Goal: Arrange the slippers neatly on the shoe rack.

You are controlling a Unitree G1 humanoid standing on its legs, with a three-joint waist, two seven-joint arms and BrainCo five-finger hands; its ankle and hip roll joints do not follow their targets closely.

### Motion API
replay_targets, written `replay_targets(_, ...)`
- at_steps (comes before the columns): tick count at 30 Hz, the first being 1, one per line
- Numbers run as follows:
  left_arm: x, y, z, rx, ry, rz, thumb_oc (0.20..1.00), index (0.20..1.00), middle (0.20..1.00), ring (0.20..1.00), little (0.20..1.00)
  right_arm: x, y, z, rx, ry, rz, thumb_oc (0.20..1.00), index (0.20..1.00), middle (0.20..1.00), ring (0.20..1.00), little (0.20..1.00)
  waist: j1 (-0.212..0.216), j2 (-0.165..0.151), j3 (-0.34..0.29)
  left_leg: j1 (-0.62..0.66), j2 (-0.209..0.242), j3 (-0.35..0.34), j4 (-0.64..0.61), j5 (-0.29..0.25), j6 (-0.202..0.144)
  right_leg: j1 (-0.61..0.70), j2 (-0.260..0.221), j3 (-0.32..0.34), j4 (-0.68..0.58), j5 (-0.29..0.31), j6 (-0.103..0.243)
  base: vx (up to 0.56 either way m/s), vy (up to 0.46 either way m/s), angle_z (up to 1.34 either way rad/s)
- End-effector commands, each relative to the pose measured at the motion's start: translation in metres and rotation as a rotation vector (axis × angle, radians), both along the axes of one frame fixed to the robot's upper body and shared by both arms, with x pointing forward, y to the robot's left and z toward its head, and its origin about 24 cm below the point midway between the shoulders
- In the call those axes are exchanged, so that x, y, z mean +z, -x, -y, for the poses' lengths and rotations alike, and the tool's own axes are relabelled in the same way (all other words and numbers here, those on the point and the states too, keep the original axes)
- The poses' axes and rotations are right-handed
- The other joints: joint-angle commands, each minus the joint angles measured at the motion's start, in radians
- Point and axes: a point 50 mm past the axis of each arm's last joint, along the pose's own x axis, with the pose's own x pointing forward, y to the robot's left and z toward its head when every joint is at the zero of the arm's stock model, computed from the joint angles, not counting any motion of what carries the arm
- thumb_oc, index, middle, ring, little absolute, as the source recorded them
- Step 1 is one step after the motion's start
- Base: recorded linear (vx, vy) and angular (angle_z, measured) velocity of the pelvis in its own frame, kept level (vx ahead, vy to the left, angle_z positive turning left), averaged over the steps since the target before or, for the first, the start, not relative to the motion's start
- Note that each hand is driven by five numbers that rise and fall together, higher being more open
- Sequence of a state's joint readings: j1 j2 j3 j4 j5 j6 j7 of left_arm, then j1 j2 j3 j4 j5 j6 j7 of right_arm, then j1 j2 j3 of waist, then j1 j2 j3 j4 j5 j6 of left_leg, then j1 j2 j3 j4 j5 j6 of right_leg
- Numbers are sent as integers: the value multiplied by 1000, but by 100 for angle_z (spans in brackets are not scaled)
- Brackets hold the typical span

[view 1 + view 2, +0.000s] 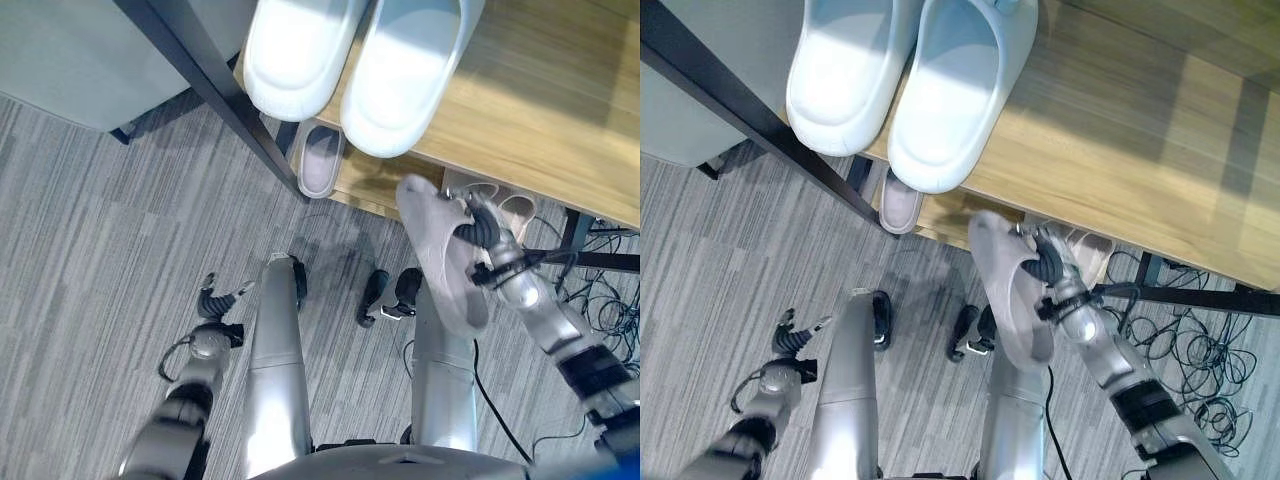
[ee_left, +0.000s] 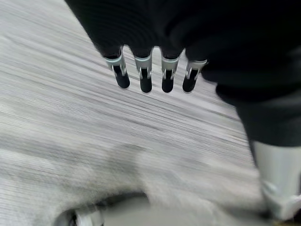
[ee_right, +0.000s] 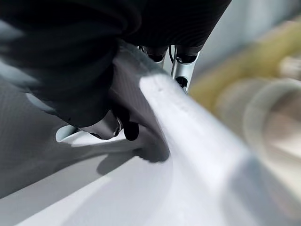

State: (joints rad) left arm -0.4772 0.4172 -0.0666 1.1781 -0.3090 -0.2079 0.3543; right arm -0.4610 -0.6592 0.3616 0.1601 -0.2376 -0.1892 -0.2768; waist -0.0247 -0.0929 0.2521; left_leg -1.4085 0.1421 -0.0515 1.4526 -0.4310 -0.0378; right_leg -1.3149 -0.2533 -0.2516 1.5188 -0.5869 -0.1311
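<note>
Holding a beige slipper (image 1: 440, 255) off the floor, the right hand (image 1: 485, 235) has its fingers curled over the slipper's edge, and the right wrist view shows the thumb (image 3: 106, 126) pressing from the other side, so this is a pinch on the rim. This grasp probably lets the long body of the slipper point toward the rack with the toe in front, and it leaves the toe free to go first into the rack. Just beyond the hand is the lower shelf (image 1: 375, 180) of the shoe rack (image 1: 560, 90), where another beige slipper (image 1: 320, 160) already lies to the hand's left, and a further beige one (image 1: 510, 210) shows just behind the fingers. The carried slipper is therefore near its shelf but not yet on it; it seems the hand must tilt it flat and push it in beside the others. On the wooden top shelf, above and to the left of the hand, a pair of pale blue slippers (image 1: 350, 60) stands side by side, heels toward the robot, which looks like the neat order the task wants. The left hand (image 1: 215, 305) hangs low over the grey carpet (image 1: 90, 230), far to the left of the working hand, with its fingers loosely extended and grasping nothing; it appears idle.
</note>
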Motion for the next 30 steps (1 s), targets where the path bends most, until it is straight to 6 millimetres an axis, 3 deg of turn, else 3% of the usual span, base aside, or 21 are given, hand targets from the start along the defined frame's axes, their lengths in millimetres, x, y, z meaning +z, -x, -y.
replay_targets(1, -10, 22, -8, 33, 16, 32, 1000, 1000, 1000, 1000, 1000, 22, 7, -8, 62, -65, 123, 200, 200, 200, 200, 200, 8, 8, -50, 90, 31, 1, -77, -47, 30, 60, -51, 163, -74, 22, 116, 84, 36, -18)
replay_targets(5, -11, 23, -8, 68, 30, 35, 1000, 1000, 1000, 1000, 1000, 51, -2, -20, 95, -126, 208, 200, 200, 200, 200, 200, 17, 13, -56, -40, 18, -18, 123, -113, 44, -80, -66, 195, 132, -34, 109, 106, 44, -11)
replay_targets(10, -12, 31, -20, 139, 48, 43, 1000, 1000, 1000, 1000, 1000, 56, -18, -15, 48, -120, 169, 200, 200, 200, 200, 200, 37, 10, -36, -160, 3, -39, 337, -177, 47, -206, -65, 261, 347, -85, 98, 96, 26, 4)
replay_targets(14, -8, 48, -48, 235, 29, 36, 1000, 1000, 1000, 1000, 1000, 70, -36, 5, -45, -59, 147, 200, 200, 200, 200, 200, 70, -5, 68, -161, 0, -73, 497, -225, 36, -232, -67, 349, 552, -128, 92, 35, -11, -2)
replay_targets(17, -6, 65, -70, 317, 16, 21, 1000, 1000, 1000, 1000, 1000, 96, -45, 19, -106, -42, 190, 200, 200, 200, 200, 200, 86, -8, 125, -161, -3, -96, 565, -238, 32, -239, -60, 397, 649, -143, 85, 0, 0, 0)
replay_targets(23, -12, 86, -84, 400, 11, -17, 1000, 1000, 1000, 1000, 1000, 140, -60, 18, -159, 19, 274, 200, 200, 200, 200, 200, 106, -5, 182, -161, -4, -118, 654, -267, 26, -251, -48, 466, 770, -174, 74, 4, 15, -5)
replay_targets(26, -14, 93, -88, 432, 24, -22, 1000, 1000, 1000, 1000, 1000, 154, -65, 5, -152, 67, 303, 200, 200, 200, 200, 200, 115, -3, 194, -161, -1, -126, 671, -274, 24, -249, -46, 478, 793, -179, 74, 15, 2, -1)
replay_targets(30, -23, 105, -89, 484, 58, -56, 1000, 1000, 1000, 1000, 1000, 157, -75, -11, -154, 101, 283, 200, 200, 200, 200, 200, 121, -5, 201, -161, -1, -136, 688, -283, 19, -244, -45, 487, 807, -175, 78, 28, -3, -2)
